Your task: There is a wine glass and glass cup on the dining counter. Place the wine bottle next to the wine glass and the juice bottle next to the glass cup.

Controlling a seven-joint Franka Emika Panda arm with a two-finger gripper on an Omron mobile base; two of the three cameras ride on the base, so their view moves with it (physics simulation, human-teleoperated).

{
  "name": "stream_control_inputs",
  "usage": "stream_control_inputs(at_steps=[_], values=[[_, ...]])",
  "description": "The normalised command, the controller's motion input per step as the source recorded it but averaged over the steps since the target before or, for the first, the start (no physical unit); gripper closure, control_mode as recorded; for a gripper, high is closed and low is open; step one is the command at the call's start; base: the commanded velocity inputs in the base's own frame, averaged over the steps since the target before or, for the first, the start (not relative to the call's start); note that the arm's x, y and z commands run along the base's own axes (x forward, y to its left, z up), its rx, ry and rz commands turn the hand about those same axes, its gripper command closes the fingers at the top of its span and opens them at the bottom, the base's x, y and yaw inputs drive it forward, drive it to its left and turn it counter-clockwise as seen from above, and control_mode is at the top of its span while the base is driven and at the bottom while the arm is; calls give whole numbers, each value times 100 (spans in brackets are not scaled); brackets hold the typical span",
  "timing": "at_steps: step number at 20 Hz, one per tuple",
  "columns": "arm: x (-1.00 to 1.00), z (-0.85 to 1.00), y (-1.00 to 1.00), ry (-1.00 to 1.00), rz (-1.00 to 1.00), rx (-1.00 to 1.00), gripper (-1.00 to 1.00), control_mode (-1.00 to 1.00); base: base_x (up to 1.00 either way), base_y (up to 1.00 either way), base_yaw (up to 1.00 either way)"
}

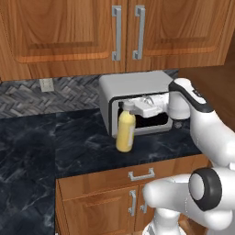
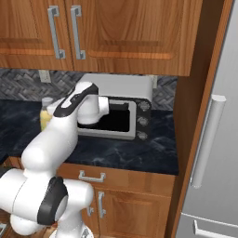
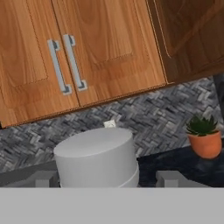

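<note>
Looking forward over our white arm, we see wooden wall cabinets (image 1: 69,32) with grey bar handles above a black marbled surface (image 1: 55,142) backed by grey herringbone tile. A steel refrigerator (image 2: 211,139) stands at the far right of the right base view. A white microwave (image 1: 137,98) sits on the surface directly behind our jaws, its dark opening facing us. Our gripper (image 1: 133,109) reaches level to the top of the juice bottle (image 1: 125,133), which is upright in front of the microwave. In the hand view its white cap (image 3: 97,155) sits between our two grey fingertips (image 3: 43,178), close to the camera. The fingertips stand to either side of the cap; we cannot tell whether they touch it. Beyond the jaws and to one side, a small potted plant (image 3: 204,138) in an orange pot rests on the surface.
</note>
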Motion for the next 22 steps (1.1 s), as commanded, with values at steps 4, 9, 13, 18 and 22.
stream_control_inputs(at_steps=[4,9,13,18,22], values=[[-29,23,22,-6,3,4,100,-100,0,0,0],[-36,18,12,-14,0,-5,100,-100,0,0,0],[-42,12,4,-14,0,-11,100,-100,0,0,0],[-43,4,-2,-3,-1,-3,100,-100,0,0,0],[-42,6,-4,0,0,0,100,-100,0,0,0]])
